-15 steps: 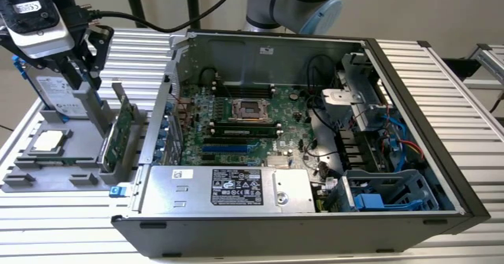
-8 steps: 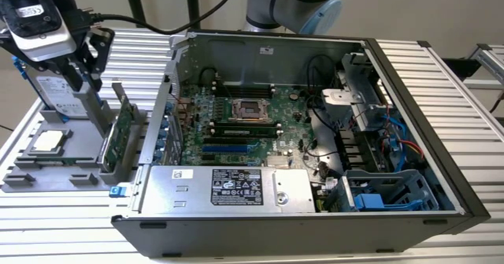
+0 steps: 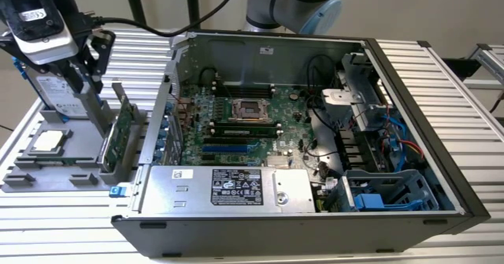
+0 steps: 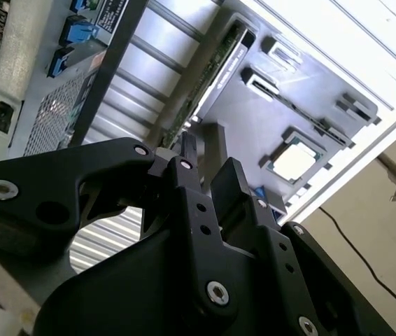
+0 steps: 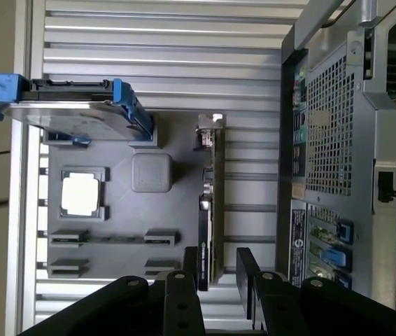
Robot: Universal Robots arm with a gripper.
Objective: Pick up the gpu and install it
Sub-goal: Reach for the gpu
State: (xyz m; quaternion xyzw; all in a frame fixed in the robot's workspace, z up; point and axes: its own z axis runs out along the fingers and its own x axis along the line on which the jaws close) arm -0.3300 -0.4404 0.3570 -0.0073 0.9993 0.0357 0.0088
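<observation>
The gripper hangs with its jaws open and empty, the two black fingers parted wide enough to take the card's thickness with room to spare. In the first wrist view the gpu stands on edge in a slot of the grey holder tray. It is below the jaws and in line with the gap between them, its near end lying just inside one finger, and nothing shows the fingers touching it. In the second wrist view the gpu runs away beyond the fingertips, seen edge-on. Outside the jaws on the tray side the square silver CPU chip sits flat in its pocket, and farther off the silver hard drive with blue clips stands upright. Outside the other jaw rises the perforated rear wall of the open computer case, close by the card. In the exterior view the gripper is up above the tray at the exterior view's left. The gpu is lower down, upright just beside the case, whose motherboard lies bare, well apart from the jaws.
</observation>
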